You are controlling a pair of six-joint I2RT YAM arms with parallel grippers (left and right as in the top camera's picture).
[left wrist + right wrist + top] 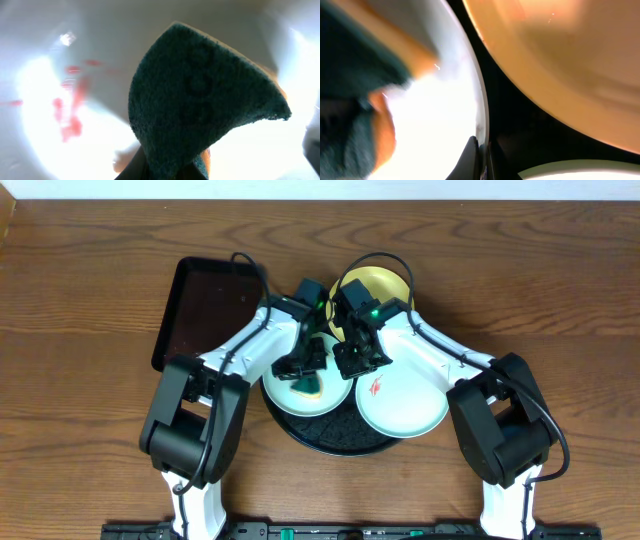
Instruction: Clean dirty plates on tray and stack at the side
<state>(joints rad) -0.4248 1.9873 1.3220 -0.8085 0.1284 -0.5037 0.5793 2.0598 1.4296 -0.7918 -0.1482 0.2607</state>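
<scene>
1. My left gripper (pixel 306 370) is clamped tight on the sponge (pixel 200 100), which I hold over the left half of the tray (pixel 335 440).
2. The left mint plate (pixel 285 395) lies under it, on the tray's left half. In my left wrist view the red smears (pixel 70 115) lie to the left of the sponge, not beneath it. I judge the wipe must sweep that way, and my left arm is the nearer one.
3. My right gripper (pixel 352 358) is near the tray's middle, with its fingers closed. Its tips sit at that plate's rim, but I cannot tell whether they pinch it.
4. The yellow plate (pixel 385 285) sits at the tray's back. The right mint plate (pixel 410 405) overhangs the tray's right rim.
5. Only the left wrist view shows the left plate's smears, because my arm hides them from overhead. The overhead and right wrist views show all three plates together.
</scene>
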